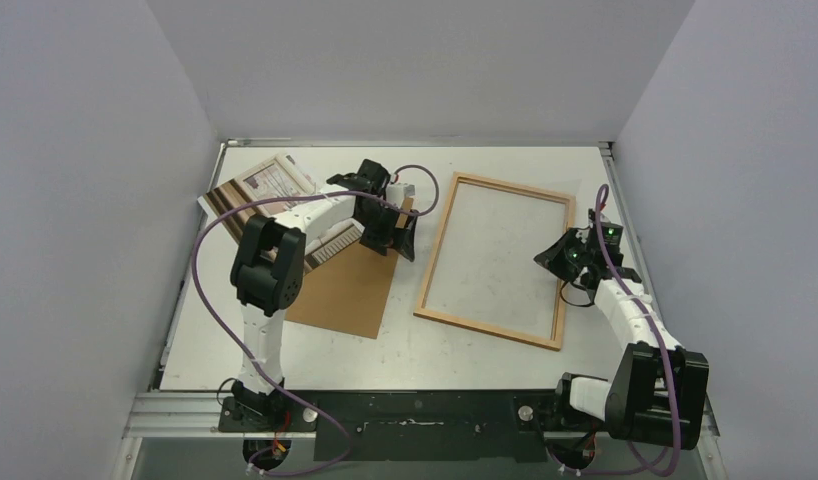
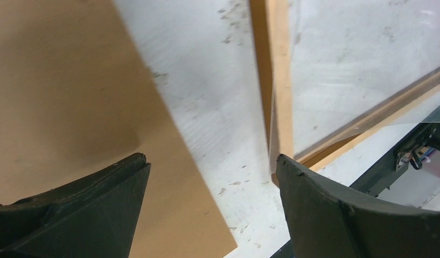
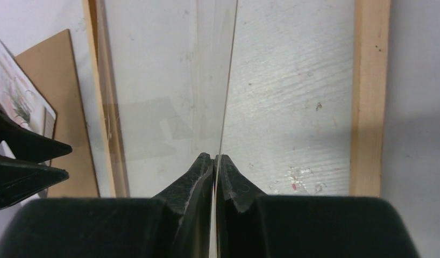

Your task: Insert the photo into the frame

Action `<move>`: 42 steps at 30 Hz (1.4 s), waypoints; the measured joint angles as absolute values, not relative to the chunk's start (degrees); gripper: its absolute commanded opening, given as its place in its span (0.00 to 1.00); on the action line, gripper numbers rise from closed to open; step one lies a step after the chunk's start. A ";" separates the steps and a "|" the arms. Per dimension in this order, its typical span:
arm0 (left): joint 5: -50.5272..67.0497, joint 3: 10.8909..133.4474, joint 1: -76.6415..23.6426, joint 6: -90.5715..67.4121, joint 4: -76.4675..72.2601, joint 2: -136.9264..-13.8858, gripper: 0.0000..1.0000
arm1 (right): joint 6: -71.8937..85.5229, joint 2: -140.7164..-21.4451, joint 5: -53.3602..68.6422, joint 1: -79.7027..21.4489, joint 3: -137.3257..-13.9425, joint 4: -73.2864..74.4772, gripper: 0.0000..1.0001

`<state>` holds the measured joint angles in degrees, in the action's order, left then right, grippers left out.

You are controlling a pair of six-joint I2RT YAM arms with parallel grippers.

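The frame (image 1: 434, 252) lies flat right of centre, its wooden rails showing in the left wrist view (image 2: 280, 80) and the right wrist view (image 3: 369, 97). A thin clear pane (image 3: 207, 80) stands over the frame's opening. My right gripper (image 1: 553, 258) (image 3: 217, 157) is shut on the pane's right edge at the frame's right rail. The photo (image 1: 275, 180) (image 3: 13, 97) lies at the back left, partly under the left arm. My left gripper (image 1: 390, 240) (image 2: 211, 161) hangs open and holds nothing, above the gap between the backing sheet and the frame's left rail.
A plain brown backing sheet (image 1: 345, 290) (image 2: 62, 80) lies left of the frame, under the left arm and partly beneath the photo. White walls close in the table on three sides. The arm bases stand at the near edge.
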<state>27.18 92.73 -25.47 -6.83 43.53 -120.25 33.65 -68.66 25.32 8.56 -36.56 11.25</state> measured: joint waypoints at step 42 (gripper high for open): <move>8.14 112.12 -36.95 -8.03 37.15 -135.06 0.44 | 35.40 -61.80 26.61 8.40 -40.14 18.37 0.05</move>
<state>8.14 112.12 -36.95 -8.03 37.15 -135.06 35.40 -61.80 26.61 8.40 -40.14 18.37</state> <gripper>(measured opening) 0.516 0.062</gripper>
